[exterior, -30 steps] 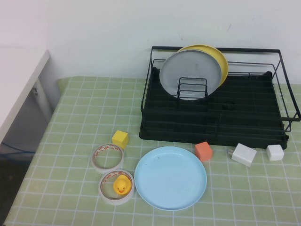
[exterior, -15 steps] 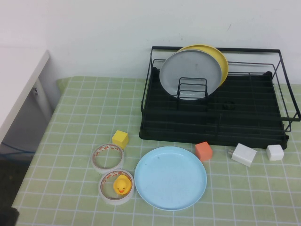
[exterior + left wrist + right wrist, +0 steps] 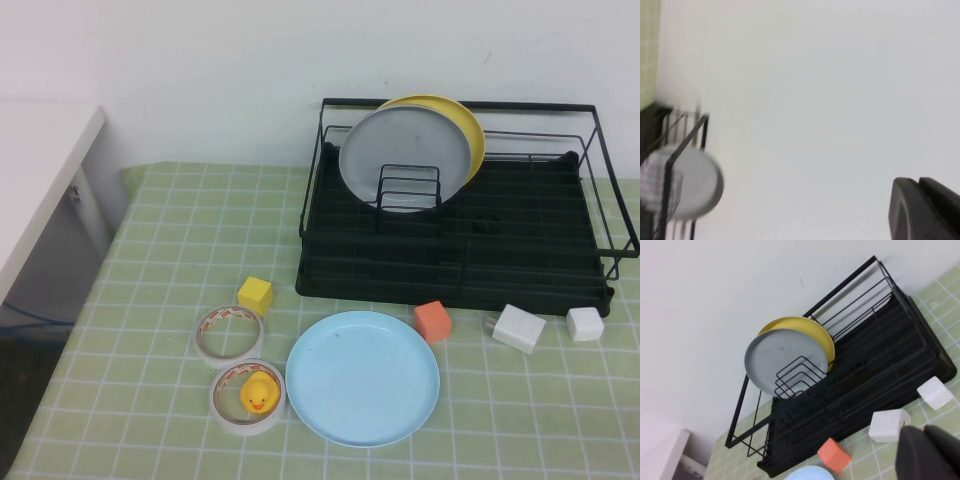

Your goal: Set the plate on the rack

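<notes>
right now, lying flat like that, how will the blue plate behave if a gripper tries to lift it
The plate looks stiff and glossy, so probably slippery to pinch. It lies flat on the table with a low rim, so fingers may need to tip or slide it first. The left gripper and right gripper are shut and away from it.

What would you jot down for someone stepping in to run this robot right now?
Left gripper: shut, raised, facing the wall, holding nothing.
Right gripper: shut, above the table near the white blocks, holding nothing.
Light blue plate: flat on the table in front of the black wire rack.
Grey plate and yellow plate: upright in the rack.
Done: nothing.
Left: pick up blue plate, stand it in rack.
</notes>
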`<state>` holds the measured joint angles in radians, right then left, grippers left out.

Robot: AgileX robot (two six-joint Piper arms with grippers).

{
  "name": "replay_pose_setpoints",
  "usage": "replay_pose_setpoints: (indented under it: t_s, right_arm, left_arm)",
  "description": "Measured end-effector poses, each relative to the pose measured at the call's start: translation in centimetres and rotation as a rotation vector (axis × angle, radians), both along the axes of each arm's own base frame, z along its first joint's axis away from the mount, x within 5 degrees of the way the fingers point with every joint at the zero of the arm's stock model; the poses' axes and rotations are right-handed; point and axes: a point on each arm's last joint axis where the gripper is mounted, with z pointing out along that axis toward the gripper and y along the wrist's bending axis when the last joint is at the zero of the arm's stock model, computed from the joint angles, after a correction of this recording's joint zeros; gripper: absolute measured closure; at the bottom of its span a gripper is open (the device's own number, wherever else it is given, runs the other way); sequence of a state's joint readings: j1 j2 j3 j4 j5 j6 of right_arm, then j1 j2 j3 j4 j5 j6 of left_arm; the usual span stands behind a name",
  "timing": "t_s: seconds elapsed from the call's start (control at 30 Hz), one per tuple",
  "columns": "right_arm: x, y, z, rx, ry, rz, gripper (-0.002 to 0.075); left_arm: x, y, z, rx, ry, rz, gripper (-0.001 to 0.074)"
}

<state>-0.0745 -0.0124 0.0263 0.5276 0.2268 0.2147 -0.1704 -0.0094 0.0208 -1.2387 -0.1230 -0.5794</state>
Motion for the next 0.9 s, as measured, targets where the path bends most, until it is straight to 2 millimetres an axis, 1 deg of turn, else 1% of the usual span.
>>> replay_pose_setpoints:
  t_s: [0.07,0.13,0.23,0.33,0.43,0.5,0.6,0.7,0.73,0.8,0.83,0.9]
  right_arm:
    - [0.0,0.0,0.0,-0.009,0.0,0.001,0.0715]
    - [0.0,0.0,0.0,-0.046,-0.003,0.007,0.0715]
    - [0.0,0.1,-0.2,-0.094,0.009,0.027,0.0716]
    - [-0.1,0.2,-0.3,-0.114,0.022,0.04,0.0716]
    - [-0.1,0.2,-0.3,-0.12,0.024,0.041,0.0715]
    - [0.0,0.1,-0.4,-0.122,0.041,0.043,0.0716]
    - [0.2,0.1,-0.5,-0.121,0.068,0.046,0.0716]
    - [0.3,0.1,-0.7,-0.121,0.094,0.048,0.0716]
    - [0.4,0.1,-0.7,-0.121,0.099,0.048,0.0716]
    - [0.4,0.1,-0.8,-0.119,0.111,0.049,0.0716]
    - [0.4,0.1,-0.8,-0.119,0.113,0.049,0.0716]
    - [0.4,0.1,-0.8,-0.121,0.115,0.049,0.0716]
  left_arm:
    - [0.0,0.3,0.1,-0.002,-0.011,0.037,0.0736]
    - [0.0,0.4,0.2,0.054,-0.02,0.055,0.0736]
    - [-0.1,-0.1,0.4,0.296,-0.043,0.026,0.0736]
    - [-0.3,-1.2,2.2,0.59,-0.084,-0.071,0.0736]
    - [0.4,-2.3,4.4,0.86,-0.08,-0.183,0.0736]
    - [1.4,-3.0,5.6,1.032,-0.049,-0.272,0.0736]
    - [3.6,-3.8,6.9,1.253,0.027,-0.426,0.0736]
    - [6.1,-4.3,7.7,1.418,0.121,-0.571,0.0736]
    - [6.9,-4.4,7.8,1.449,0.152,-0.613,0.0736]
    - [9.2,-4.6,7.9,1.511,0.221,-0.701,0.0731]
    - [10.2,-4.8,8.0,1.535,0.237,-0.731,0.0717]
    - [12.6,-5.2,7.5,1.564,0.292,-0.829,0.0665]
